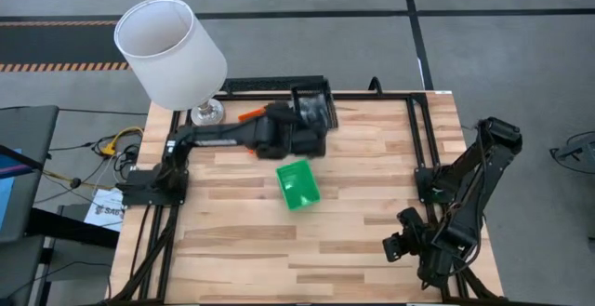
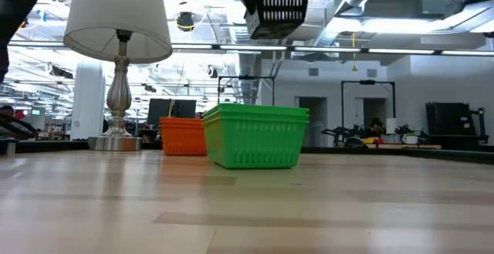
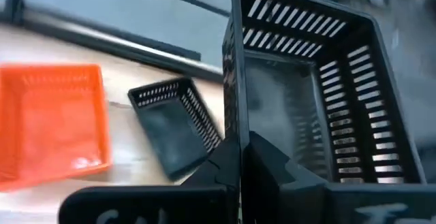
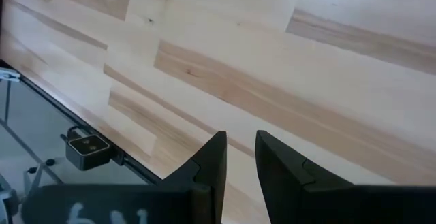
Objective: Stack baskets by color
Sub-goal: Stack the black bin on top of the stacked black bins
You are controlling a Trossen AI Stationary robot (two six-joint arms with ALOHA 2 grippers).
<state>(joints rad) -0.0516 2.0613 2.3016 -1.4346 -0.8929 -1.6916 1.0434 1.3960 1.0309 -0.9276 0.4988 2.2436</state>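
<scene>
Overhead, my left gripper [image 1: 311,115] is pinching a black basket [image 1: 316,113] by its wall, beyond the green stack [image 1: 297,183], lamp [image 1: 172,50] to one side; my right gripper [image 1: 402,246] is resting partly open and empty, well apart. Low down, the held basket [image 2: 279,11] is hanging above the green stack [image 2: 255,137], an orange basket [image 2: 182,136] sitting behind it. Wrist-side, another black basket [image 3: 174,123] is lying beside the orange one [image 3: 51,122]. Right fingers [image 4: 211,163] are hovering over bare table [image 4: 272,81].

Left hand [image 1: 311,125] raised, clamped; right hand [image 1: 398,246], partly open, folded low.
</scene>
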